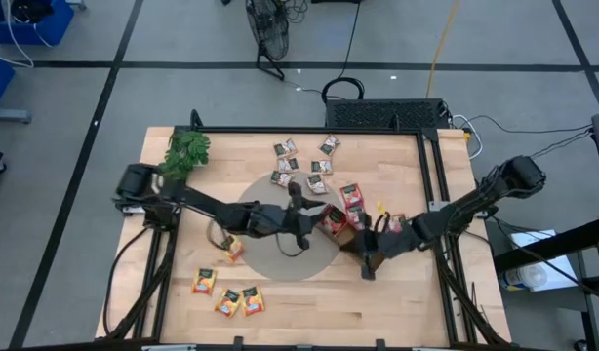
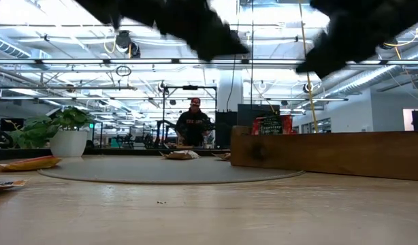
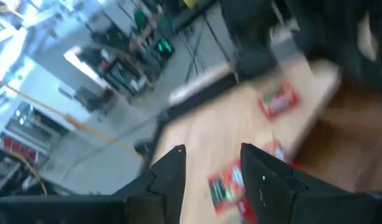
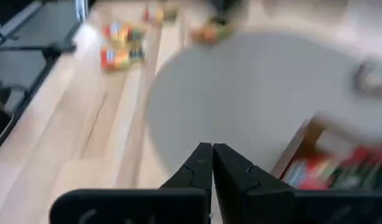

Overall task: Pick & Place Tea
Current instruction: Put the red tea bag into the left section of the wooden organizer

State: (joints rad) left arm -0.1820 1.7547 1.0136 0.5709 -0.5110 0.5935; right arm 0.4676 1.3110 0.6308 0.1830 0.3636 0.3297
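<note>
Red tea sachets (image 1: 350,200) sit in the brown wooden tray (image 1: 340,226) at the right rim of the round grey mat (image 1: 280,258). Grey-white sachets (image 1: 285,150) lie flat toward the far edge. Orange-yellow sachets (image 1: 228,300) lie flat near the near-left corner, and another (image 1: 232,250) at the mat's left rim. My left gripper (image 1: 300,211) hovers over the mat next to the tray, open (image 3: 211,167), with red sachets (image 3: 279,102) beyond its fingers. My right gripper (image 1: 368,261) is at the tray's near end, shut (image 4: 212,163) on nothing, above the mat.
A green leafy plant in a white pot stands at the far-left corner. A black frame (image 1: 431,185) runs along the table's edges. In the low view the tray's wall (image 2: 331,154) stands on the right, and a person (image 2: 194,122) stands far back in the room.
</note>
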